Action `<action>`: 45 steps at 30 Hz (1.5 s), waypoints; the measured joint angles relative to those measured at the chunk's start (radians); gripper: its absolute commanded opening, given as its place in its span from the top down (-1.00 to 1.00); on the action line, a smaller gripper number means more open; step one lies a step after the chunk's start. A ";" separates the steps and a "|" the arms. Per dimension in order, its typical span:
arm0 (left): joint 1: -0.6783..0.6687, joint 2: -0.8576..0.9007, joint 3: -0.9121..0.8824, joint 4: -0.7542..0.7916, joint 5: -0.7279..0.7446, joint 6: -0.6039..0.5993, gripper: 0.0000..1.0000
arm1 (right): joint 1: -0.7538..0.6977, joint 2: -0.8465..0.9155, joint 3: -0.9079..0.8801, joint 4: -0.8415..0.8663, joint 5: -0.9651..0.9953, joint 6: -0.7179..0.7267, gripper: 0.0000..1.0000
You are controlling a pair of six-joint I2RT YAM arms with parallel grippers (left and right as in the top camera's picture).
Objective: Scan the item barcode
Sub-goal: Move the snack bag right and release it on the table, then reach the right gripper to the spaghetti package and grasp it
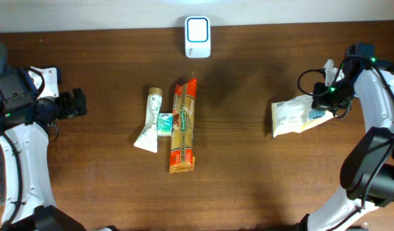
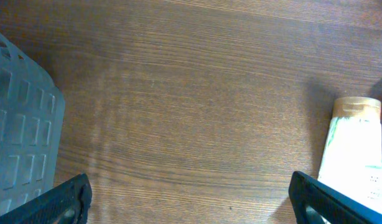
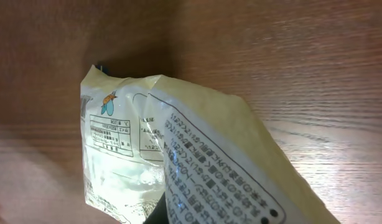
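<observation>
My right gripper (image 1: 325, 96) is shut on one end of a pale yellow printed packet (image 1: 295, 116), held just above the table at the right. In the right wrist view the packet (image 3: 197, 149) fills the lower middle of the frame with Japanese text and a small table; a barcode does not show. A dark fingertip (image 3: 158, 216) peeks out under its fold. A white scanner (image 1: 197, 36) stands at the back centre. At the far left my left gripper (image 1: 76, 103) is open and holds nothing; its fingers (image 2: 61, 202) frame bare wood.
In the table's middle lie a white tube (image 1: 149, 122), a small green-white box (image 1: 165, 123) and a long orange pasta pack (image 1: 183, 126). The tube (image 2: 356, 146) shows at the right edge of the left wrist view. A grey crate (image 2: 20, 124) is at its left.
</observation>
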 measured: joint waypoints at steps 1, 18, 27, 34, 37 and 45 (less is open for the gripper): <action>0.000 0.000 0.000 0.000 0.000 0.000 -0.98 | -0.016 0.000 0.000 0.005 0.000 0.008 0.92; 0.000 0.000 0.000 0.000 0.000 0.000 -0.98 | -0.103 0.000 0.286 -0.241 -0.064 0.104 -0.97; 0.000 0.000 0.000 0.000 0.000 0.000 -0.98 | 0.144 -0.001 0.341 -0.158 -0.210 0.108 -0.91; 0.000 0.000 0.000 0.000 0.000 0.000 -0.99 | 0.405 -0.002 0.187 0.072 -0.267 0.185 -0.53; 0.000 0.000 0.000 0.000 0.000 0.000 -0.99 | 0.534 -0.002 0.045 0.261 -0.276 0.268 -0.46; 0.000 0.000 0.000 -0.001 0.000 0.000 -0.99 | 0.750 0.005 -0.211 0.665 -0.284 0.470 -0.39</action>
